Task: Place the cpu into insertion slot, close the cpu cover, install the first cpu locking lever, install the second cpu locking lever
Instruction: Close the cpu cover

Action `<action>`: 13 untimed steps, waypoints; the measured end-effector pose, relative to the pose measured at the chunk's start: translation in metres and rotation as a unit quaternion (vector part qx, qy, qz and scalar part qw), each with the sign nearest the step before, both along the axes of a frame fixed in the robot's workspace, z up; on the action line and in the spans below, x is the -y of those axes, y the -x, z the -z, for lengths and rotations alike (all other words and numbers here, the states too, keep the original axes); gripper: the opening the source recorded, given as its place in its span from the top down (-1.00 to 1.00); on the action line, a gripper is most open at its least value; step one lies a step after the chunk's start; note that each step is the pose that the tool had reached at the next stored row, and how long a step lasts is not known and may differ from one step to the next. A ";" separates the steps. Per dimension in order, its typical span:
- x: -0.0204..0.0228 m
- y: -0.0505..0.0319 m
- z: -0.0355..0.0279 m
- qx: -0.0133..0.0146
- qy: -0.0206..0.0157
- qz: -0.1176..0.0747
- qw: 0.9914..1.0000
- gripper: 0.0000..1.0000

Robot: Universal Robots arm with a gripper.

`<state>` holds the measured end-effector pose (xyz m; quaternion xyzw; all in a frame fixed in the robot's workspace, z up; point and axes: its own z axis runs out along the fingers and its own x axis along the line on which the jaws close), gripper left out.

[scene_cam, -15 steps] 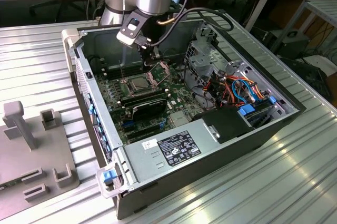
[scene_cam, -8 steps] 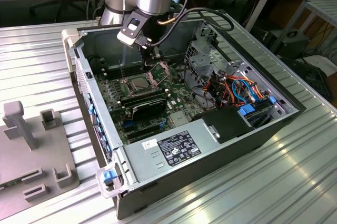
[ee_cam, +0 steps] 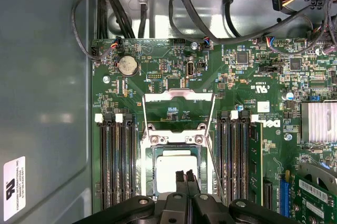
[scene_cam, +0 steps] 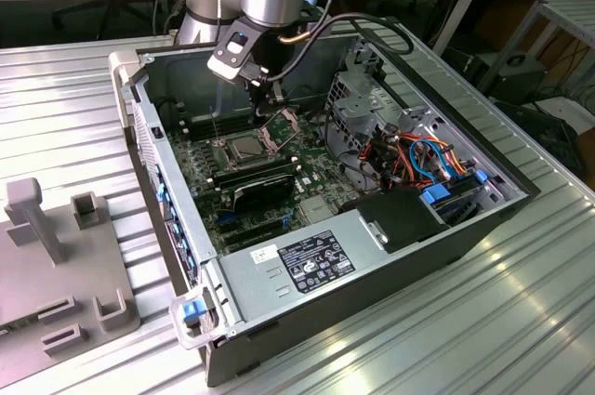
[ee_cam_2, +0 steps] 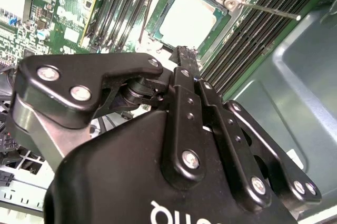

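closest of all is the tool (ee_cam_2: 184,51), its black linkage filling the near part of the second wrist view. its two fingers are pressed together with nothing between them. the tips hang just above the insertion slot (ee_cam: 148,174), over the edge of the slot that faces the hinge.

the cpu (ee_cam: 167,174) lies flat inside the insertion slot, dull silver top up, and the tool is not touching it. in the second wrist view the cpu (ee_cam_2: 187,18) sits square within the slot's rim.

the cpu cover (ee_cam: 179,97) is open. it is swung back from the hinge side of the insertion slot, and green circuit board (ee_cam: 158,55) shows through its window. in the exterior view the cpu cover (scene_cam: 284,124) stands tilted up behind the cpu (scene_cam: 244,147), right under the tool (scene_cam: 276,102).

a thin locking lever (ee_cam_2: 268,9) sticks out free from a corner of the insertion slot and is not hooked down. in the exterior view a locking lever (scene_cam: 216,127) stands upright beside the slot.

long black memory slots (ee_cam: 116,166) run along both sides of the insertion slot. a coin battery (ee_cam: 127,65) lies on the board beyond the open cover.

the computer case (scene_cam: 307,265) around the insertion slot lies open on a ribbed metal desk (scene_cam: 483,321).
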<state>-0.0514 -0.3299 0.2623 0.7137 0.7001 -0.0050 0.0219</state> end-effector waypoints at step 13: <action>0.0000 -0.0155 -0.0055 0.000 0.000 0.000 1.000 0.79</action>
